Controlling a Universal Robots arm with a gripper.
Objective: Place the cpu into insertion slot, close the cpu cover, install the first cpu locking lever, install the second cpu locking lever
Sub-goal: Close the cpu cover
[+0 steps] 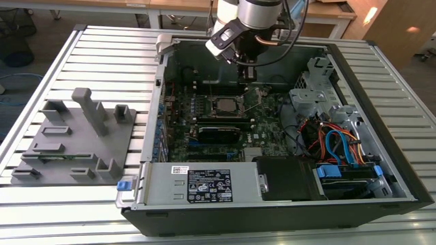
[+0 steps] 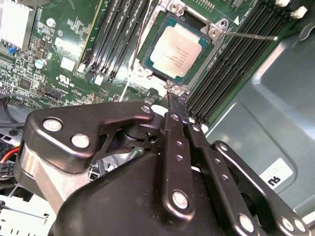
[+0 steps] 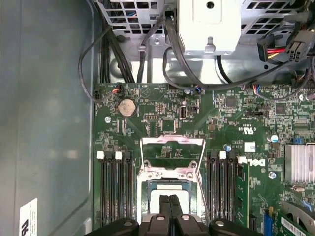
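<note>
End effector (image 2: 173, 97), clenched on nothing, is hovering at the rim of the socket (image 2: 215, 32), the chip (image 2: 179, 51) lying just beyond its tips.

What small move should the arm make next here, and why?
Probably move the shut claw to the raised cpu cover and press it down. The cpu already lies in the insertion slot, the cover stands open beyond it, and the claw holds nothing.
</note>
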